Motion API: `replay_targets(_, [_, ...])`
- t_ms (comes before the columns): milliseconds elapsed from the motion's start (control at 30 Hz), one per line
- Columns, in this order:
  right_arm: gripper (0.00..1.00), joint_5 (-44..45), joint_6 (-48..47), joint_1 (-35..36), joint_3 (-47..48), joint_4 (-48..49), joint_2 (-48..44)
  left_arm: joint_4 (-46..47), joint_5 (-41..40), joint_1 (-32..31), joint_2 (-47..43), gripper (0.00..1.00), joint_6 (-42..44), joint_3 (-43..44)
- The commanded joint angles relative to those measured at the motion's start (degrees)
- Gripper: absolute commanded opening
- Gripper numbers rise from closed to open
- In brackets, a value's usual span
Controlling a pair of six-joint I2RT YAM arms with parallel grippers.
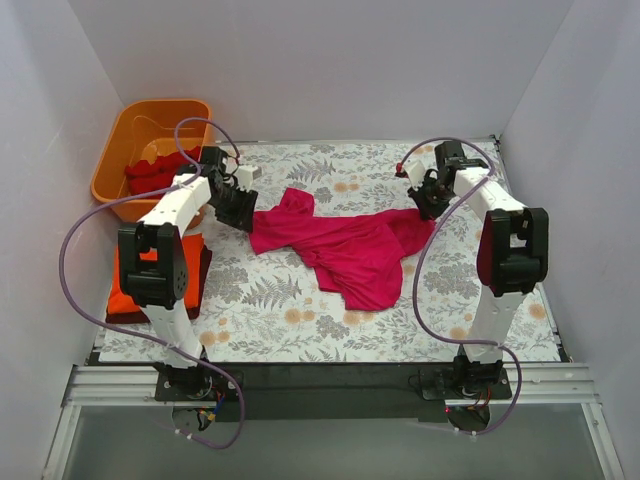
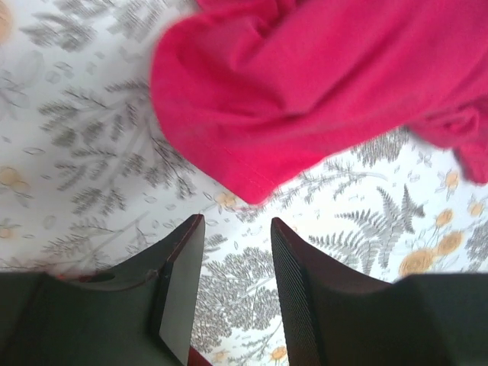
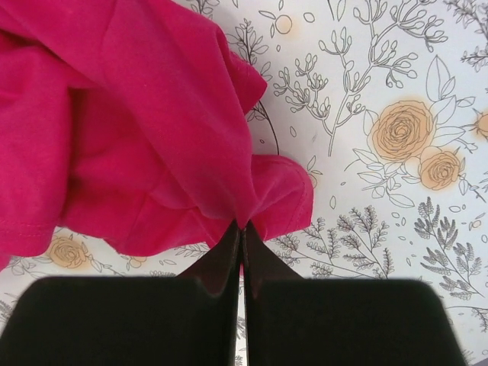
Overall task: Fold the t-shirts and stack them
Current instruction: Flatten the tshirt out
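Note:
A magenta-pink t-shirt (image 1: 345,245) lies crumpled across the middle of the floral tablecloth. My right gripper (image 1: 428,204) is shut on the shirt's right edge; in the right wrist view the tips (image 3: 242,226) pinch a fold of pink cloth (image 3: 137,130). My left gripper (image 1: 240,216) is open at the shirt's left end, its jaws (image 2: 238,221) just short of the pink sleeve (image 2: 305,91) and holding nothing. A folded orange t-shirt (image 1: 125,285) on a dark maroon one lies at the left edge. A deep red t-shirt (image 1: 155,170) sits in the tub.
A rigid orange plastic tub (image 1: 125,125) stands at the back left corner. White walls enclose the table on three sides. Purple cables loop from both arms. The floral cloth (image 1: 290,320) is bare in front of the shirt.

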Motion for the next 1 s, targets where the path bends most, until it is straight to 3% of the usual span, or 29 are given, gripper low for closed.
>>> replay_targets(0, [0.01,1.39,1.85,-0.22,3.52,-0.84,0.51,-0.47,0.48,-3.29,-5.50,0.38,5.69,-4.68])
replay_targets(133, [0.01,1.13,2.82,-0.22,4.58,-1.45,1.74,4.79,-0.40,-7.94,-7.52,0.38,10.00,-10.47])
replay_targets(267, [0.01,0.95,3.35,-0.22,5.72,-2.60,2.97,7.19,-0.76,-9.79,-6.91,0.39,13.78,-10.85])
replay_targets(733, [0.02,0.51,6.95,-0.13,8.71,-4.00,5.17,8.86,-7.17,-10.41,0.65,0.39,20.29,-13.92])
replay_targets(800, [0.08,0.51,8.26,-0.22,9.50,-5.05,5.17,9.47,-8.14,-10.41,0.82,0.39,22.40,-14.97])
replay_targets(833, [0.18,0.51,8.62,-0.22,9.68,-5.41,5.08,9.65,-8.49,-10.33,0.83,0.40,22.84,-16.10])
replay_targets(967, [0.36,0.07,11.86,-1.27,9.68,-6.82,2.89,10.88,-10.34,-10.33,1.79,0.38,23.72,-17.26])
